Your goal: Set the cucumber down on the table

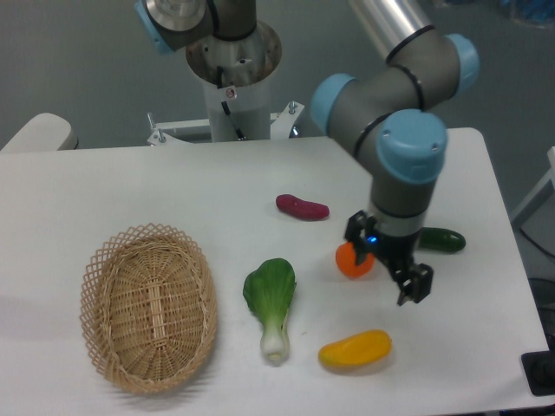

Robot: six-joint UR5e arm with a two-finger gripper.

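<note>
The claw (388, 264) is seen hanging over the right part of the counter (173, 186), its dark fingers (416, 284) spread apart and nothing held between them, so it is noted as released. An orange round thing (350, 261) is found right at the claw, partly hidden behind it; whether the two touch cannot be told. The cucumber (444, 240), dark green and glossy, is seen lying flat on the counter just beside the wrist, on the far right side and near the right edge, apart from the fingers. A purple-red sweet potato (302, 207) is noted further back, left of the claw. A yellow vegetable (355, 350) is seen lying toward the front edge, below the claw. The bok choy (271, 305) is laid with its leaves pointing away and its white stalk toward the front, left of the yellow vegetable. An oval wicker basket (149, 306) is set well apart at the left, and nothing is seen inside it. The arm's base (234, 61) is mounted behind the far edge
</note>
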